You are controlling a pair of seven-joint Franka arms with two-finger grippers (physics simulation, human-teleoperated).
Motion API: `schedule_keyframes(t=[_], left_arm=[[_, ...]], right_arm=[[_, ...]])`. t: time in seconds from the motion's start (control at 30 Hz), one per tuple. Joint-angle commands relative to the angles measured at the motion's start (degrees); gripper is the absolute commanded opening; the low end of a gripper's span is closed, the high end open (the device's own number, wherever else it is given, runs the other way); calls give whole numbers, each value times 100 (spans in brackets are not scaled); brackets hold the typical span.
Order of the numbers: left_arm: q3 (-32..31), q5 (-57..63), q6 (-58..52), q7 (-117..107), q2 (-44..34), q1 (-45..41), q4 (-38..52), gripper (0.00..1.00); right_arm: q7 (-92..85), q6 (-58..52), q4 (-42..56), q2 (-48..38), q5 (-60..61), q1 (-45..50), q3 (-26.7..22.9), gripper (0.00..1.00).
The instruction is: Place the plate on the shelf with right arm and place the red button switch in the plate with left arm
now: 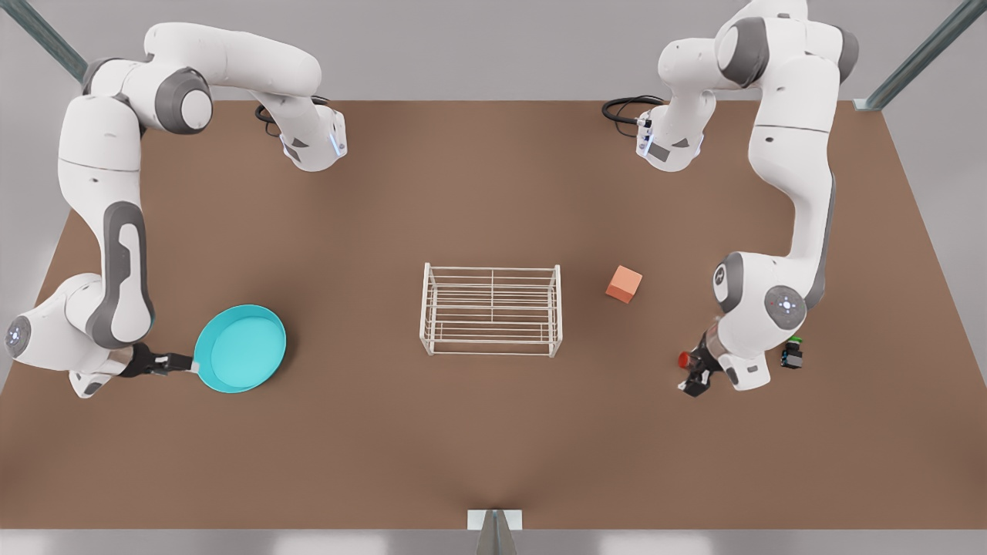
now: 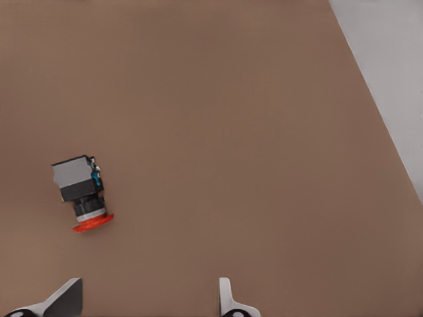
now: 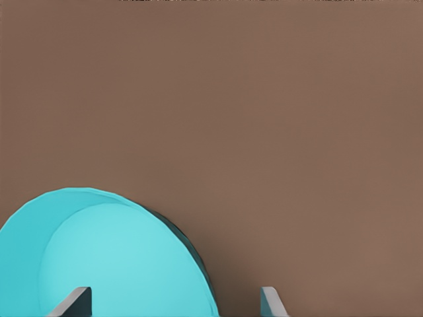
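The turquoise plate (image 1: pixel 240 348) lies on the table at the front view's left. My right gripper (image 1: pixel 180 362) points down at its rim. In the right wrist view the plate (image 3: pixel 106 257) sits under the right gripper (image 3: pixel 175 305), which is open, one finger over the dish and one outside the rim. The red button switch (image 1: pixel 685 359) lies on its side at the front view's right, close beside my left gripper (image 1: pixel 695 381). The left wrist view shows the switch (image 2: pixel 82 195) off to one side of the open left gripper (image 2: pixel 147 305). The white wire shelf (image 1: pixel 491 270) stands mid-table.
An orange cube (image 1: pixel 624 284) sits between the shelf and the left arm. A black switch with a green cap (image 1: pixel 792 354) lies just beyond the left arm's wrist. The table edge (image 2: pixel 383 99) runs well away from the left gripper.
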Motion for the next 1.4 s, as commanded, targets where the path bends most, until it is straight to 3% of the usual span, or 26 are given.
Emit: schedule_keyframes(t=[0.0,0.33,0.4,0.5,0.57,0.73,1.37], left_arm=[[0,24,728,-1277,-1,107,-106,100],[0,498,658,-1137,43,116,-642,100],[0,797,219,-1119,104,125,-625,100],[0,1052,192,-1031,192,151,-493,100],[0,1342,-449,-1005,403,178,-115,100],[17,1544,-1047,-741,561,248,-115,100],[0,1711,-942,-767,1132,353,403,100]], right_arm=[[-1318,262,15,96,110,10,5,90],[-1537,447,261,421,321,28,14,81],[-2100,403,156,421,339,28,67,76],[-2531,385,85,430,339,-7,75,76],[-2768,377,24,421,339,-16,67,74],[-3067,166,-20,421,339,-95,67,70],[-3357,-353,-99,412,339,-130,67,63]])
